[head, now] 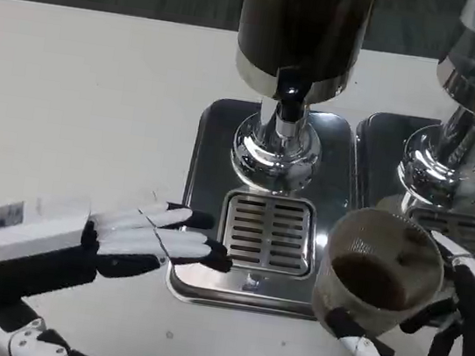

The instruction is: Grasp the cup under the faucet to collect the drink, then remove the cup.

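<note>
Right robot hand (426,346) grips the clear glass cup (379,269) of dark drink beside the steel drip tray (226,132); left robot hand (145,236) hovers spread, holding nothing. No legible writing.

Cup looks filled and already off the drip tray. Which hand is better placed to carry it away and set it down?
The right hand. It already holds the cup, with dark drink inside, to the right of the drip grate. The left hand hovers open with its fingers out at the tray's left edge, holding nothing.
</note>
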